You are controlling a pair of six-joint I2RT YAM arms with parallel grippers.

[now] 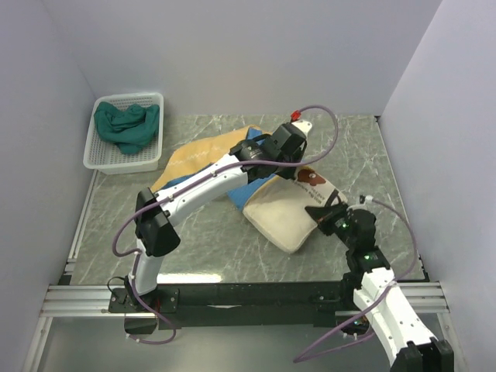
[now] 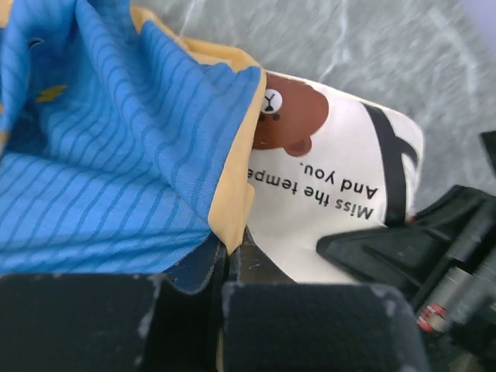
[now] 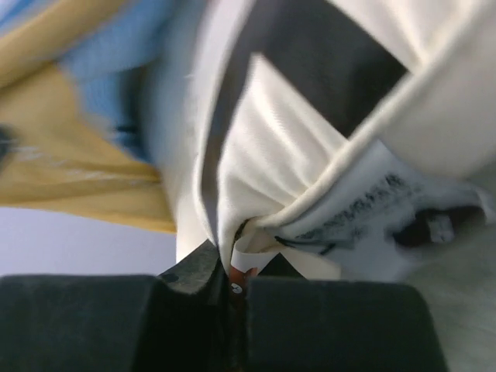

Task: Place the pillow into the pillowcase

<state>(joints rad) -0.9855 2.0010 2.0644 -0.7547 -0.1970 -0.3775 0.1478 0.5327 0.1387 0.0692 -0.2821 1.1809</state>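
Cream-white rectangular soft pillow (image 1: 283, 218) lies on the grey marbled surface (image 1: 225, 248), with 1 end at the mouth of the blue striped, mustard-lined fabric pillowcase (image 2: 116, 155). Left gripper (image 2: 227, 267) is clamped on the pillowcase's hem. The right gripper (image 3: 236, 280) is pinched tight on the pillow's labelled corner. Most of the pillow looks outside the pillowcase, so insertion seems barely begun.

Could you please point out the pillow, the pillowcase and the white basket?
pillow (image 1: 283, 217), top external view, on its plain cream face.
pillowcase (image 1: 198, 155), top external view, on its exposed yellow lining.
white basket (image 1: 120, 164), top external view, on its near wall.
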